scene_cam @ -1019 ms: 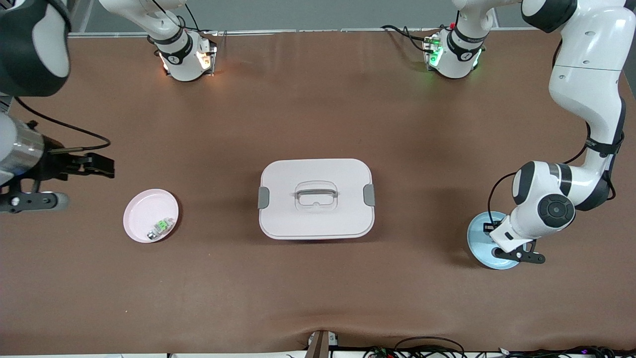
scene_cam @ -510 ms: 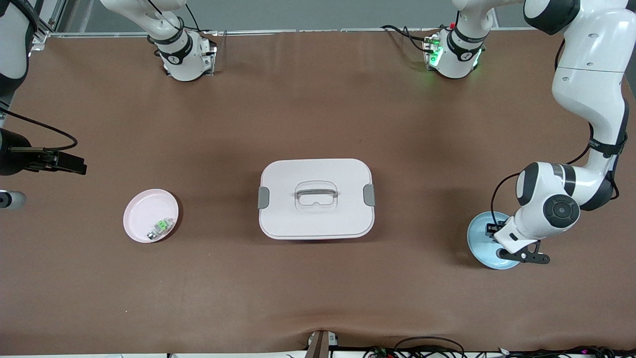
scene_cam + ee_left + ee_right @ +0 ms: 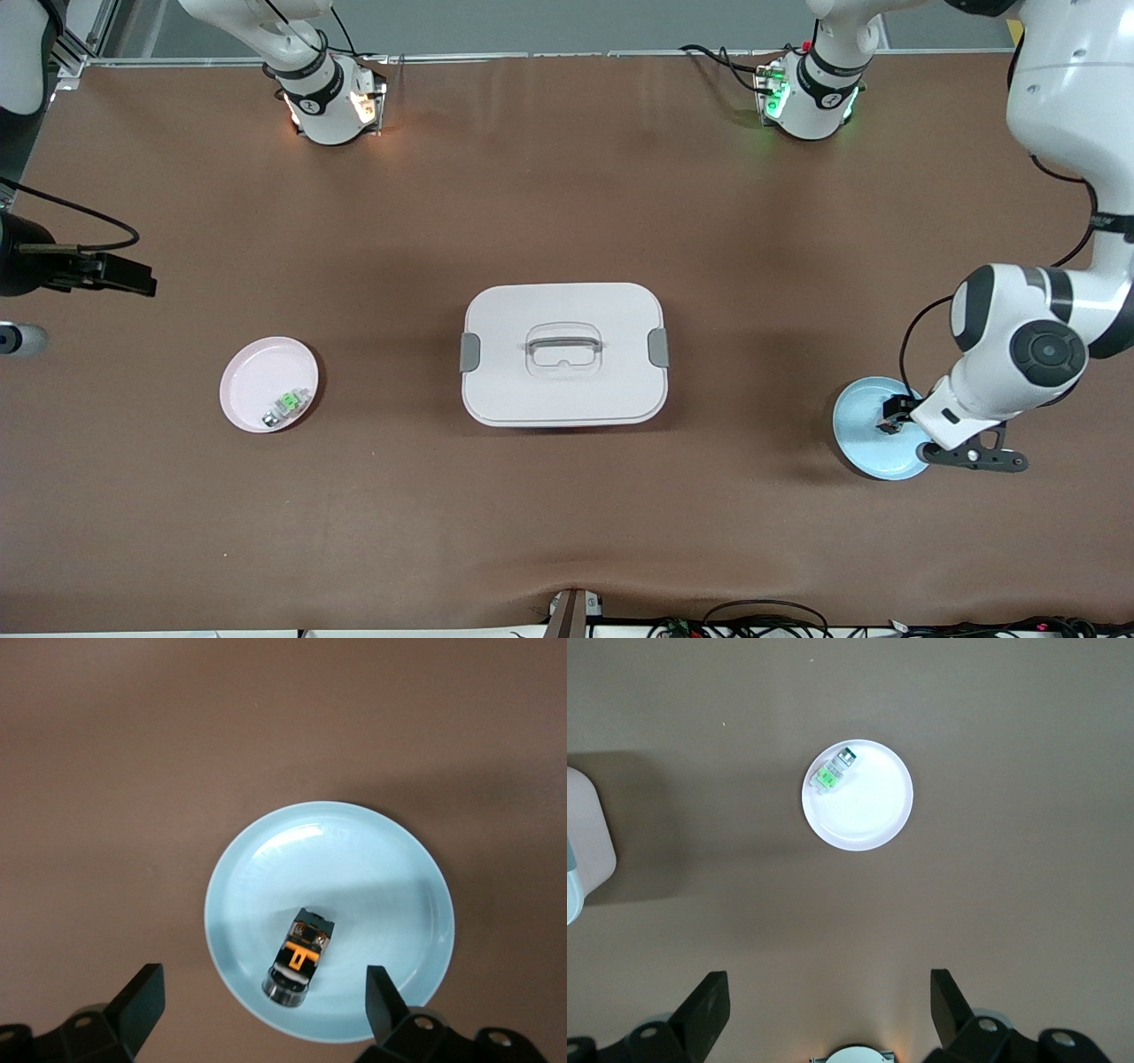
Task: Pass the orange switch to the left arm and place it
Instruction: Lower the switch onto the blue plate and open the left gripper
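Orange switch (image 3: 299,959) on blue plate (image 3: 257,868) (left gripper (image 3: 261,1005) open above).

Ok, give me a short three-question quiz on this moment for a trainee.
1. True or false: the orange switch lies in the blue plate.
2. Which stands between the two plates: A) the white box, B) a drawer, C) a cup?
3. Fill in: the green-and-white part lies in the ____ plate.

Key: 1 true; the left end effector is above it, open and apart from it. 2 A. 3 pink; the right end effector waits high over the table, open.
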